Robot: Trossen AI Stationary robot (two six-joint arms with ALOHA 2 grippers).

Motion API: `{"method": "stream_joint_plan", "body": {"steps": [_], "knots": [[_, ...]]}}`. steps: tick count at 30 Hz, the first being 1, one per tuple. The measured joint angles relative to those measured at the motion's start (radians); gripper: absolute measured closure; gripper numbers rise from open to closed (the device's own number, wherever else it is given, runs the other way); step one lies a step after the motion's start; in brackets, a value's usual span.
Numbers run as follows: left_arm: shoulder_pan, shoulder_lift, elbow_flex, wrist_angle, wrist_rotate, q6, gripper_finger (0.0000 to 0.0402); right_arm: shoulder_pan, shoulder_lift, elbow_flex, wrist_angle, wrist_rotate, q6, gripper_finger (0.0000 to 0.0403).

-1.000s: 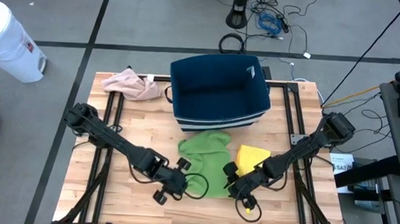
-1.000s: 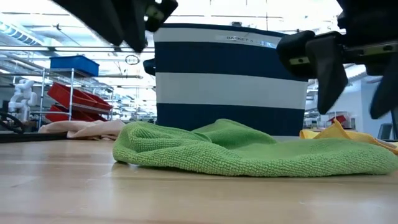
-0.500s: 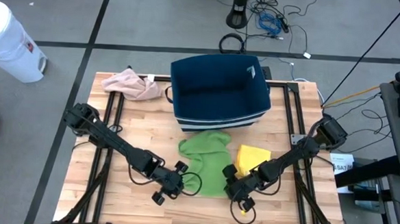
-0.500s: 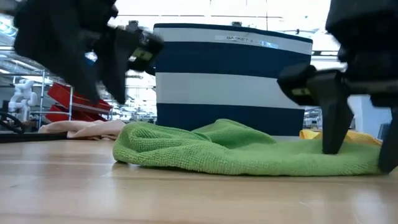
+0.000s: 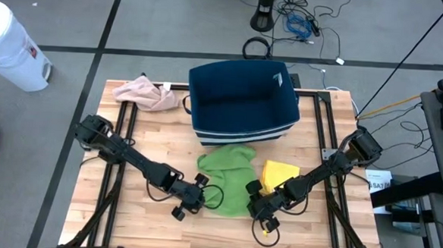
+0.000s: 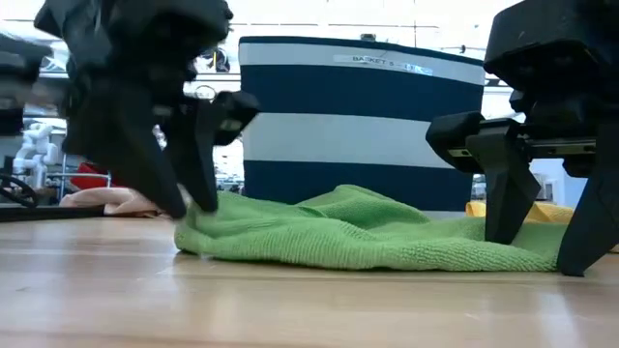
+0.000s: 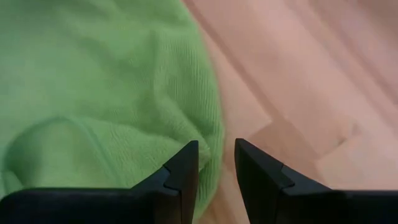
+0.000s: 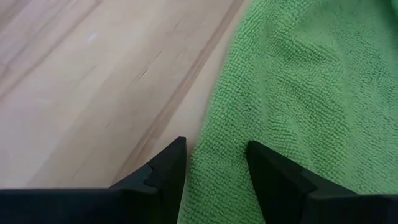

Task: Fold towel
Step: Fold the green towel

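Observation:
A green towel (image 5: 230, 174) lies crumpled on the wooden table, in front of the blue basket. My left gripper (image 5: 199, 194) stands open at the towel's near left edge (image 7: 208, 124); one finger is over the cloth, the other over bare wood. My right gripper (image 5: 254, 205) stands open at the towel's near right edge (image 8: 211, 124) in the same way. In the low view the right gripper reaches down to table height and the left one is still a little above it, the left gripper (image 6: 191, 205) at the towel's (image 6: 358, 232) left end and the right gripper (image 6: 537, 246) at its right end. My left gripper slants down over the towel's near left edge, with the edge in the gap between its fingers (image 7: 183, 168); I cannot tell whether they touch the cloth. My right gripper slants down the same way over the near right edge; whether its fingers (image 8: 273, 180) touch it, I cannot tell.
The blue-and-white striped basket (image 5: 241, 102) stands just beyond the towel. A yellow cloth (image 5: 281, 174) lies against the towel's right side, close to my right arm. A pink cloth (image 5: 145, 93) lies at the far left. Bare wood (image 5: 223, 234) runs along the near edge.
Both grippers have come down from above the towel, the right one to table height, the left one farther but still a little above the table, and also in toward the towel's left end. Their finger gaps look unchanged. The towel lies as before.

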Motion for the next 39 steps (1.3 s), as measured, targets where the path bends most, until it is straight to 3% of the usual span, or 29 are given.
{"method": "stream_joint_plan", "body": {"steps": [7, 13, 17, 22, 26, 28, 33, 39], "knots": [[0.017, 0.085, 0.004, 0.033, 0.050, 0.022, 0.0291, -0.002, 0.000, -0.001, 0.002, 0.006, 0.014, 0.0243], [0.015, 0.080, 0.003, 0.036, -0.032, 0.054, 0.0292, -0.005, 0.000, -0.001, 0.006, 0.003, 0.008, 0.0243], [0.017, 0.081, 0.002, 0.033, -0.095, 0.062, 0.0315, -0.012, 0.000, -0.001, 0.008, 0.002, 0.007, 0.0248], [0.018, 0.081, 0.002, 0.029, -0.117, 0.097, 0.0386, -0.013, 0.000, -0.001, 0.008, 0.007, 0.000, 0.0303], [0.017, 0.068, 0.002, 0.010, -0.121, 0.091, 0.0397, -0.014, -0.004, -0.001, 0.000, 0.008, -0.024, 0.0383], [0.011, 0.041, 0.004, -0.031, -0.125, 0.076, 0.0398, -0.014, -0.020, -0.003, -0.017, 0.007, -0.033, 0.0394], [-0.024, -0.081, 0.079, -0.159, -0.168, 0.047, 0.0400, -0.012, -0.152, -0.004, -0.019, -0.021, -0.060, 0.0400], [-0.083, -0.249, 0.190, -0.229, -0.261, 0.089, 0.0400, -0.005, -0.409, -0.004, -0.017, -0.054, -0.166, 0.0401]]}}
